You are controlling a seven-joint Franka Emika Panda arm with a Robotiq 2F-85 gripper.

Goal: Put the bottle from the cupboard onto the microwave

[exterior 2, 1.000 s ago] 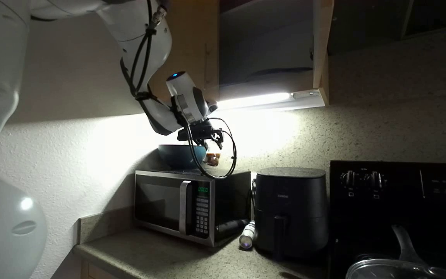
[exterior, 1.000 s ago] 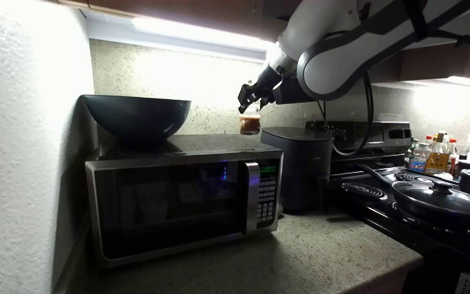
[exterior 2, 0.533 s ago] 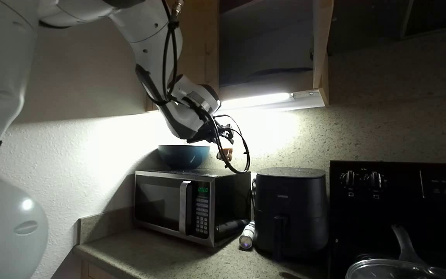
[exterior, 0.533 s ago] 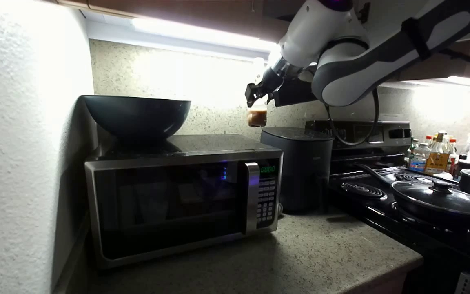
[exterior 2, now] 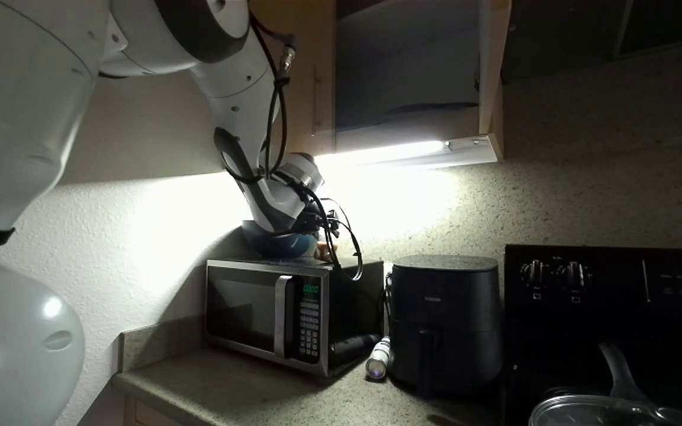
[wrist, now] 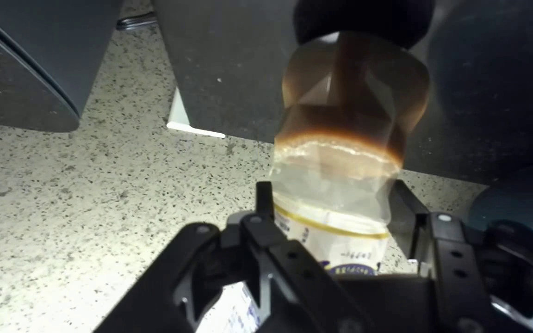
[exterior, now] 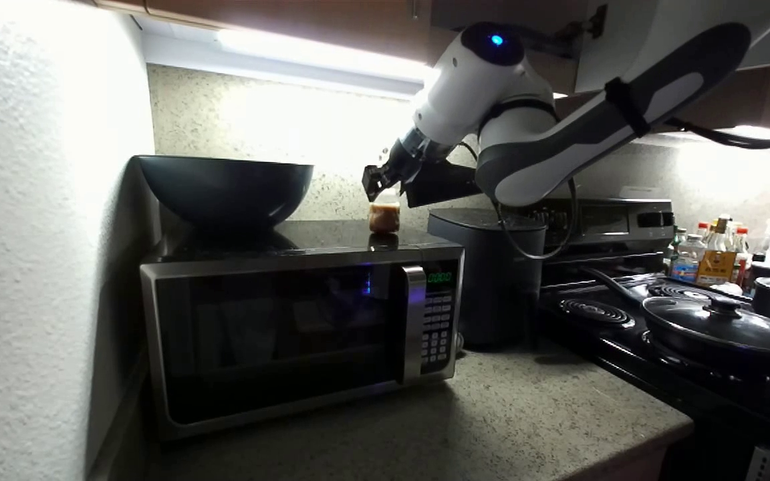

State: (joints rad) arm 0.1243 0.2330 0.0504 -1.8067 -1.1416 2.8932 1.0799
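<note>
Your gripper (wrist: 331,203) pinches the bottle (exterior: 384,218) between its fingers. Near the middle of the frame in an exterior view, the bottle is upright over the microwave (exterior: 278,334), but it's hard to tell if they touch.

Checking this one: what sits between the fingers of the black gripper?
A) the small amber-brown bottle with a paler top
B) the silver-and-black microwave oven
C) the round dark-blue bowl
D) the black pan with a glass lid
A: in the wrist view, the black gripper reaches along both sides of the small amber-brown bottle.
</note>
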